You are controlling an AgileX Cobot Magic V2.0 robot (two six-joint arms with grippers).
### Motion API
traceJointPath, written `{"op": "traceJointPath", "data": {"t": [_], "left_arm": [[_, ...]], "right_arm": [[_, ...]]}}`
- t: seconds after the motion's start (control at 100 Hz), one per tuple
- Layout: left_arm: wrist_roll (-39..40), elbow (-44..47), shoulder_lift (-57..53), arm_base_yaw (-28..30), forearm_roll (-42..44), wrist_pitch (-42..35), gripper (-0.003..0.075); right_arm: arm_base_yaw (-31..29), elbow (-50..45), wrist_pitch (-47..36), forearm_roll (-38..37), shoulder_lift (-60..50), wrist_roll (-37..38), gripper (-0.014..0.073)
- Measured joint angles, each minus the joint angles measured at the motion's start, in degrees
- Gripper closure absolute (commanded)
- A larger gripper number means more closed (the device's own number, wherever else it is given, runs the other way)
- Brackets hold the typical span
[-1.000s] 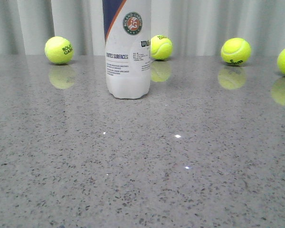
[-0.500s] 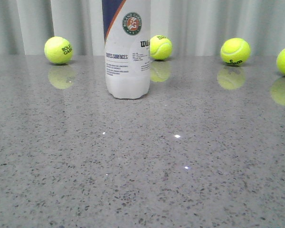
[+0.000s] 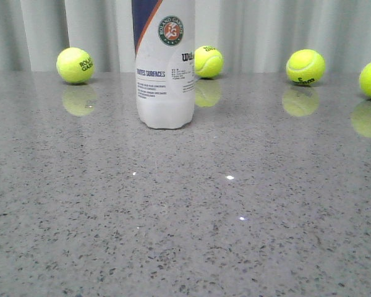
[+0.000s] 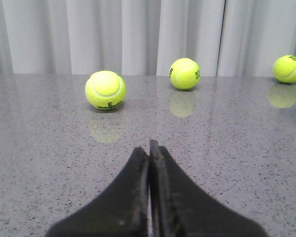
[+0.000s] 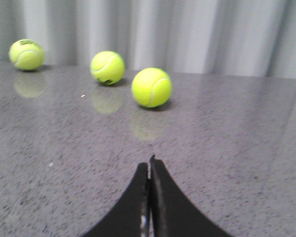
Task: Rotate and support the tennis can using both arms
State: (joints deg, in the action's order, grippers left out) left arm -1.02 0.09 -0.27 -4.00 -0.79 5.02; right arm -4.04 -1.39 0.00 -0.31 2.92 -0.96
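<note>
The tennis can [image 3: 165, 68] stands upright on the grey speckled table, left of centre in the front view; its top is cut off by the frame. It shows a navy panel, an orange stripe and a round green-orange emblem. No gripper shows in the front view. My left gripper [image 4: 149, 148] is shut and empty, low over the table. My right gripper [image 5: 150, 163] is shut and empty, also low over the table. The can shows in neither wrist view.
Several yellow-green tennis balls lie along the back of the table [image 3: 185, 216]: one at the left [image 3: 75, 65], one behind the can [image 3: 208, 61], two at the right [image 3: 305, 66]. Balls also lie ahead of each gripper [image 4: 105, 90] [image 5: 151, 87]. A pale curtain hangs behind.
The front view has drifted very slightly, so the can and balls sit a few pixels further left. My right gripper has moved sideways and a little down, and has turned. Nothing else has changed.
</note>
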Motion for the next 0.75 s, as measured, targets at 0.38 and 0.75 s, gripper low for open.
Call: {"op": "traceJointPath", "data": {"t": [0.38, 0.75], "left_arm": [[0.0, 0.0, 0.0, 0.0, 0.0, 0.0, 0.0739], [0.0, 0.0, 0.0, 0.0, 0.0, 0.0, 0.0739]], "right_arm": [[-0.5, -0.1, 1.9, 0.0, -3.5, 2.2, 0.0655], [0.0, -0.1, 1.9, -0.1, -3.5, 2.3, 0.0655]]}}
